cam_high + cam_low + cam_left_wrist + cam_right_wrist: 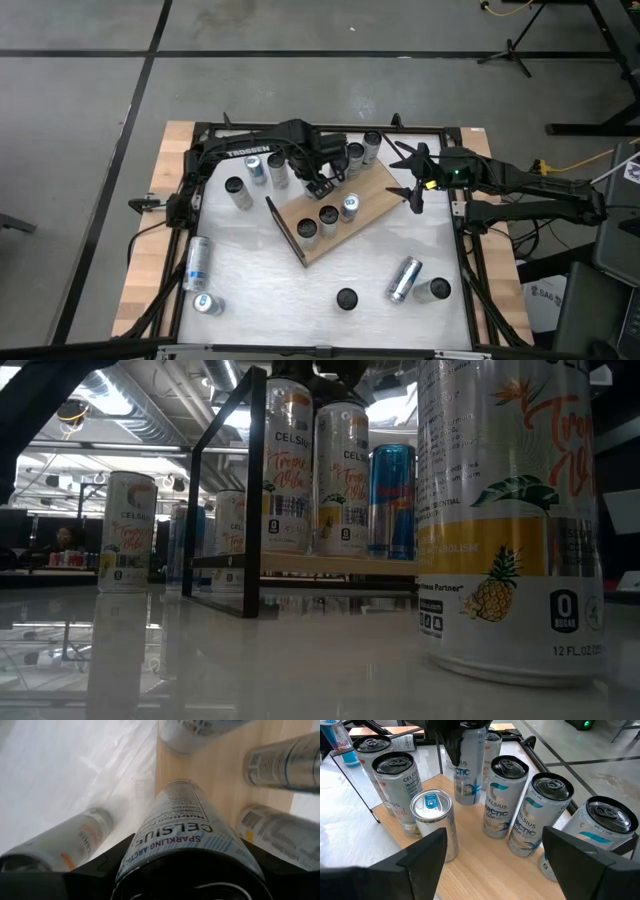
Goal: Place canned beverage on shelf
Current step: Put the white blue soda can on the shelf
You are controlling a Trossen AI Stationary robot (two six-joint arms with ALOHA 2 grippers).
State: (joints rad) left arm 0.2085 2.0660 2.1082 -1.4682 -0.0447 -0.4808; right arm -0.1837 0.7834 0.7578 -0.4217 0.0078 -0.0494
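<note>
The left claw (322, 186) grips a Celsius can (468, 770) by its upper part, and the can stands upright, its long axis vertical, with its base on or just above the shelf (375, 192). The shelf is a light wood-grain board lying diagonally on the white table (260, 290), with its dark panel (284, 230) at the end nearer the table's middle. Three upright cans (329, 221) stand in a row on the board near that panel, and more upright cans (364, 150) crowd its far end beside the held one. The right claw (413, 180) hangs over the board's far corner, fingers spread wide and holding nothing. Loose cans are scattered on the table around the shelf, some upright and two lying on their sides (403, 279).
</note>
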